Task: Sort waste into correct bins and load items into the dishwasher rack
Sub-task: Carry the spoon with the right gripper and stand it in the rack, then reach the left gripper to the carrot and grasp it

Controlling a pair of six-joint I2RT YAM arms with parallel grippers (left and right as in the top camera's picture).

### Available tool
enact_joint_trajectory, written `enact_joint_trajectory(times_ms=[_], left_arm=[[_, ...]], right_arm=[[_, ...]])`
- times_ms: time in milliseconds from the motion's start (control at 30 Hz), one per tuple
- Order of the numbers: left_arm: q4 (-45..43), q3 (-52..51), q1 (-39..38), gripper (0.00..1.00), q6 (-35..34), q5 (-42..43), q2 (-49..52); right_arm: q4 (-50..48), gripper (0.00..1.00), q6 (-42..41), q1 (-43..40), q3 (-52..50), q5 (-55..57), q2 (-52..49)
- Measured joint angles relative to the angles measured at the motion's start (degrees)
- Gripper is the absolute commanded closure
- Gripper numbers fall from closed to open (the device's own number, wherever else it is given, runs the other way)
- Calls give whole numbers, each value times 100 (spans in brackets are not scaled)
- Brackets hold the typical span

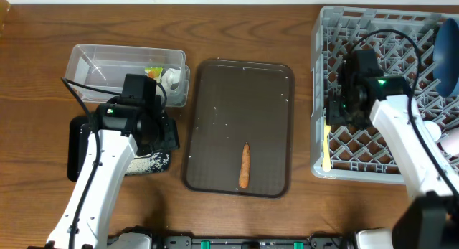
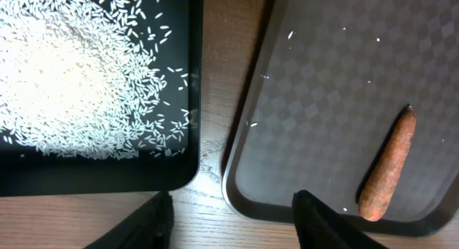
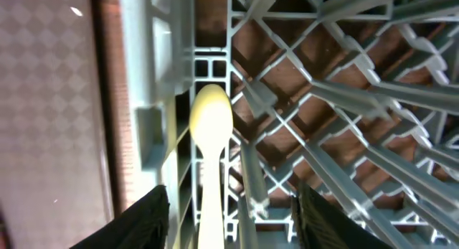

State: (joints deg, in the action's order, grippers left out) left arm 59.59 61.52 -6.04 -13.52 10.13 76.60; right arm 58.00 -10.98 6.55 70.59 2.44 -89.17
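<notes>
The left gripper (image 2: 233,231) has its fingers (image 2: 154,224) spread wide with nothing between them; only bare wooden table (image 2: 215,145) and the serving tray's near corner show in the gap. Ahead of one fingertip lies the near corner of the shallow black tray (image 2: 100,181). Loose white rice (image 2: 64,77) is heaped further in, thinning to scattered grains toward the rim. The other fingertip overlaps the rounded rim of the dark brown serving tray (image 2: 323,98). The orange-brown carrot stick (image 2: 391,166) lies on that tray out to the side of this finger and apart from it, among a few stray grains. A strip of table separates the two trays.

From overhead, the clear tub (image 1: 100,66) sits beyond this gripper, past the black tray. It holds the green-orange wrapper (image 1: 153,72) and the crumpled white paper (image 1: 171,78) at its end nearest the serving tray.

The right gripper (image 3: 233,224) is also parted, over the grey dishwasher rack (image 3: 344,98). The pale yellow spoon (image 3: 210,127) runs straight out between the fingertips. Its handle passes through the gap with space on both sides, so neither finger grips it. Its bowl points away, resting in the rack's edge channel. Lattice ribs fan out beyond one finger, and the serving tray lies past the rack wall beside the other. Overhead, the dark blue plate (image 1: 446,52) stands at the rack's far side, well away from these fingers.
</notes>
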Motion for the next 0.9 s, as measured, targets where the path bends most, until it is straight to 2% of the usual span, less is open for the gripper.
enact_joint_trajectory(times_ms=[67, 167, 300, 500, 633, 900], left_arm=[[0, 0, -2, 41, 0, 2, 0], [-46, 0, -68, 41, -2, 0, 0], [-249, -2, -426, 39, -2, -2, 0], [-693, -2, -1342, 37, -4, 2, 107], [-1032, -2, -2081, 36, -24, -2, 485], [-1373, -2, -2997, 36, -326, 2, 1482]], right_arm=[[55, 20, -13, 0, -2, -15, 345], [136, 13, 22, -15, -4, -35, 977], [409, 12, 37, -94, -2, -35, 1537], [782, 9, 57, -195, -7, -35, 1578], [817, 9, 79, -195, -20, -33, 1561], [817, 8, 83, -195, -24, -33, 1561]])
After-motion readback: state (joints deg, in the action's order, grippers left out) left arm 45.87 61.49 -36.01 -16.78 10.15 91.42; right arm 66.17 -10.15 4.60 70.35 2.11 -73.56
